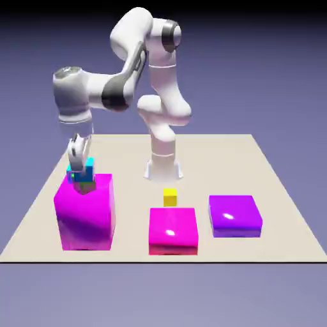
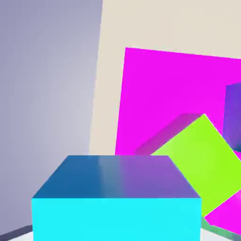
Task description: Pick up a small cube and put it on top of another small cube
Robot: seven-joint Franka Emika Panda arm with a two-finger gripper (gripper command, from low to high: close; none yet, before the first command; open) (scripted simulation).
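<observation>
Glossy white arm [image 1: 137, 60] (dark grey joint bands)

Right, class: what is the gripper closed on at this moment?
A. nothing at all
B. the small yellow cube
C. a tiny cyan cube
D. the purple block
C: the gripper is shut on the cyan cube, which fills the hand view's bottom and hangs over the tall magenta block, near the lime-green cube.

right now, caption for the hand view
Pincer shut on cyan cube, above the lime-green cube on a magenta block.
</observation>
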